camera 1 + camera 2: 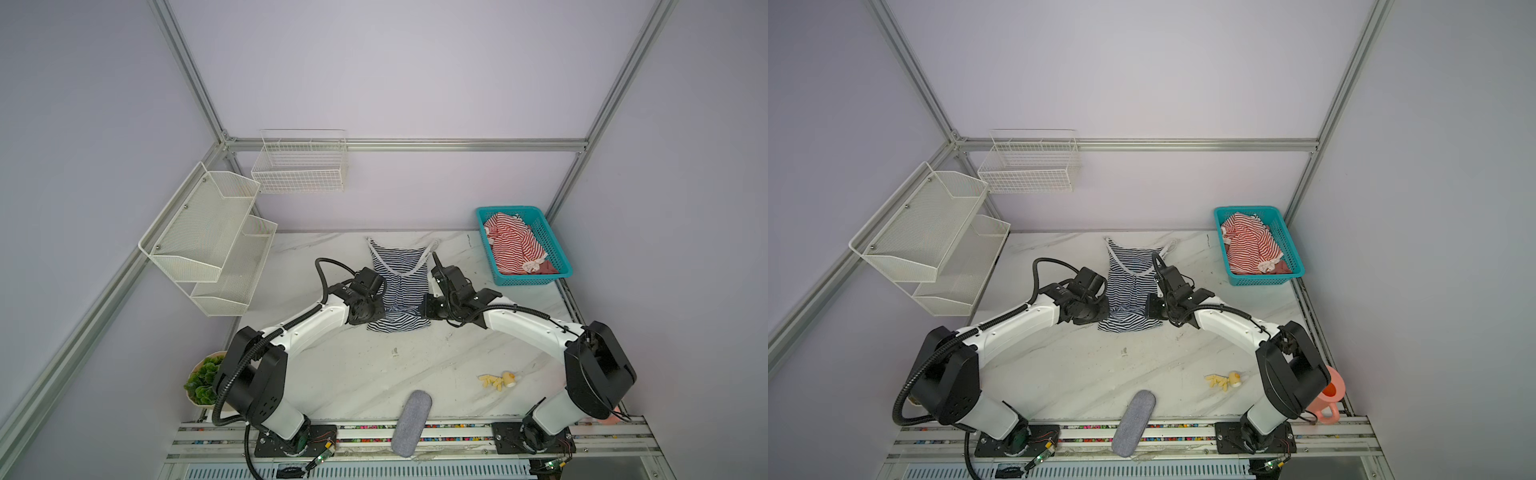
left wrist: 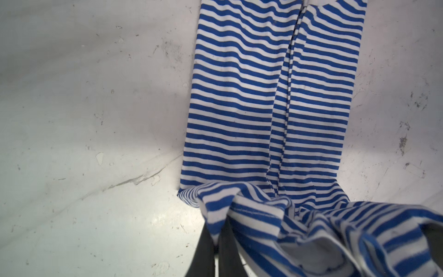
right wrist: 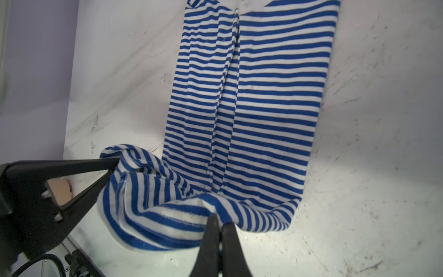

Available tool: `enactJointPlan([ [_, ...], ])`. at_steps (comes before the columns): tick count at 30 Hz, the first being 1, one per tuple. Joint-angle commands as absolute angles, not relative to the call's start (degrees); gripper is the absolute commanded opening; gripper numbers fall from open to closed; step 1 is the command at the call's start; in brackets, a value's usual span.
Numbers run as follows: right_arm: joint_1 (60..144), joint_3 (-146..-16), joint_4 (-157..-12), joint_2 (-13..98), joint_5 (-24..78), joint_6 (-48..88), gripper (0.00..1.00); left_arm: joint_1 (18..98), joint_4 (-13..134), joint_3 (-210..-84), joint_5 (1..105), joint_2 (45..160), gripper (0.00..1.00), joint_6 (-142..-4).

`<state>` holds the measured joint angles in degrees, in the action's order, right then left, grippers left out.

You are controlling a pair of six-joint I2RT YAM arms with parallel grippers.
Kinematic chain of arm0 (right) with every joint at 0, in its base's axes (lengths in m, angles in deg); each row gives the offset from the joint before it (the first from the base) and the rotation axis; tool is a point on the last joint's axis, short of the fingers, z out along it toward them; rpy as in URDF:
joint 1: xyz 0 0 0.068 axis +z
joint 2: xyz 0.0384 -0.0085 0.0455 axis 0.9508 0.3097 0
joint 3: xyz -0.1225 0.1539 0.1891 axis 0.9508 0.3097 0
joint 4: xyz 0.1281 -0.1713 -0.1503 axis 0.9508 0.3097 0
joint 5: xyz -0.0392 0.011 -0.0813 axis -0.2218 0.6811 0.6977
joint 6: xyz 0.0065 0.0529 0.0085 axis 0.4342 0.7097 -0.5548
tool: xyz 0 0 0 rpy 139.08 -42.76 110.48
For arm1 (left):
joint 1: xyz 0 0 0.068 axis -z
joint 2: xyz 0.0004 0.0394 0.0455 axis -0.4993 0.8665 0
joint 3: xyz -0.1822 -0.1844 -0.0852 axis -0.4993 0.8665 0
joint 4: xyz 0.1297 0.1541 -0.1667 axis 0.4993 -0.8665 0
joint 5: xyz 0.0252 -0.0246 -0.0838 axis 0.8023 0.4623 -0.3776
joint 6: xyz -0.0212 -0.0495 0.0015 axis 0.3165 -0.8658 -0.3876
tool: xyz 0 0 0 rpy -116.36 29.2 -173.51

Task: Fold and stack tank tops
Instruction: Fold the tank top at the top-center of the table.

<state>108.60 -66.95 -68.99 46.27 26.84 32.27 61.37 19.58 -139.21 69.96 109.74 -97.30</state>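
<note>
Jaws of both arms are pinched shut on the near hem corners of the navy-and-white tank top, which lies lengthwise on the table. Best to carry both corners level toward its far end, hem taut, so the fold lands square.

White marbled desk, scuffed — navy-and-white tank top lengthwise at centre back; teal basket far right corner; grey felt case overhanging front edge; small yellow toy front right.
</note>
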Motion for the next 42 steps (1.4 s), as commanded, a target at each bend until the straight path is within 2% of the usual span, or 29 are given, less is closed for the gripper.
enactJointPlan([
  [1,106.45,-70.23,-69.32,49.08,25.44,28.92,0.0,60.14,20.06,-147.68,68.3,111.61,0.0,-93.87],
  [13,100.78,-79.84,-69.91,60.05,20.81,25.47,0.0,55.16,17.98,-160.9,64.27,123.45,0.0,-89.28],
  [29,96.35,-85.11,-71.41,69.43,18.45,24.99,0.0,51.36,17.6,-170.3,58.98,134.29,0.02,-86.41],
  [38,94.53,-89.01,-72.22,74.57,15.43,25.51,0.0,50.26,17.65,-174.31,56.83,138.64,0.14,-86.42],
  [39,94.4,-89.56,-72.22,75.05,15.15,25.66,0.01,50.13,17.59,-174.74,56.75,138.99,0.18,-86.53],
  [42,94.2,-90.74,-72.22,76.01,14.73,26.04,0.19,49.64,17.62,-175.38,56.73,139.26,0.25,-86.88],
])
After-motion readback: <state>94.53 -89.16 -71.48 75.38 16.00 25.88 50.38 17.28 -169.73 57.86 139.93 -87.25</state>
